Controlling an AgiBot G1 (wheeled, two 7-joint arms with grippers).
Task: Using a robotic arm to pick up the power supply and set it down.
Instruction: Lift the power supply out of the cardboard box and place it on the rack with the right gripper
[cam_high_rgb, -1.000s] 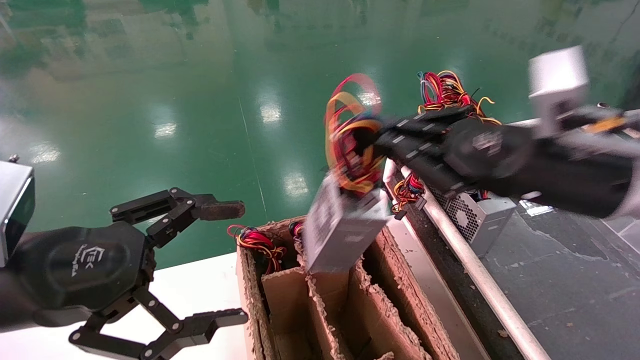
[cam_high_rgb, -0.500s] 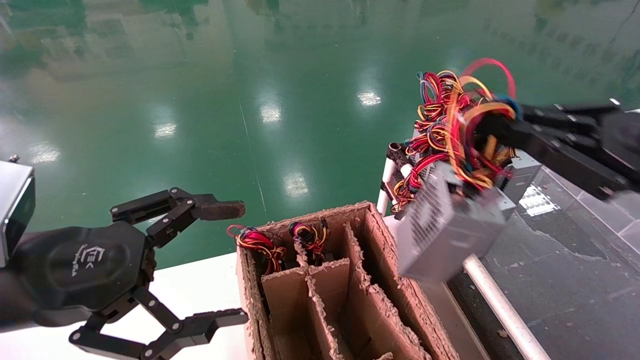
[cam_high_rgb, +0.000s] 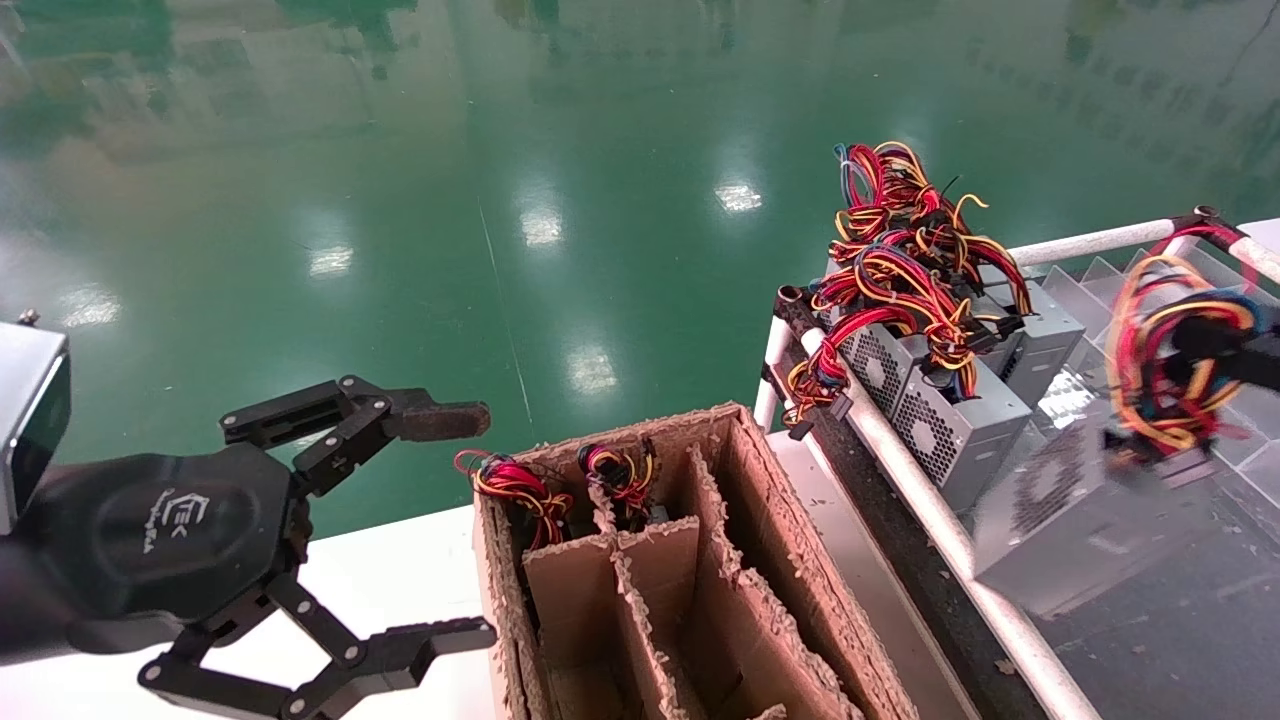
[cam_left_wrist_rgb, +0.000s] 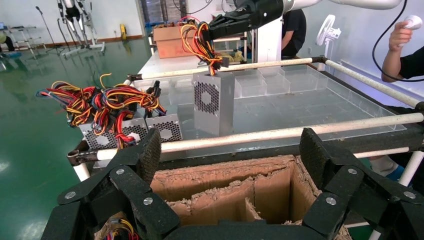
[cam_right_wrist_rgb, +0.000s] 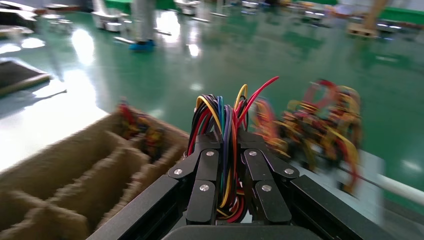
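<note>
The robotic arm's right gripper (cam_high_rgb: 1215, 345) is at the far right, past the rail, shut on the looped red, yellow and blue wires (cam_right_wrist_rgb: 226, 117) of a grey power supply (cam_high_rgb: 1075, 520). The box hangs below those wires, low over the dark platform (cam_high_rgb: 1150, 650); whether it touches is not visible. In the left wrist view the same power supply (cam_left_wrist_rgb: 214, 102) stands upright behind the rail under the right gripper (cam_left_wrist_rgb: 216, 31). My left gripper (cam_high_rgb: 487, 522) is open and empty at the near left, facing the cardboard box (cam_left_wrist_rgb: 235, 187).
A divided cardboard box (cam_high_rgb: 745, 600) holds two wired units (cam_high_rgb: 515, 485) at its far end. More power supplies (cam_high_rgb: 935, 425) with tangled wires lie by the white pipe rail (cam_high_rgb: 925, 515). A person's hand (cam_left_wrist_rgb: 402, 35) is off to the side.
The right gripper has swung the power supply from above the cardboard box, rightwards across the rail, to low over the dark platform. The left arm has not moved.
</note>
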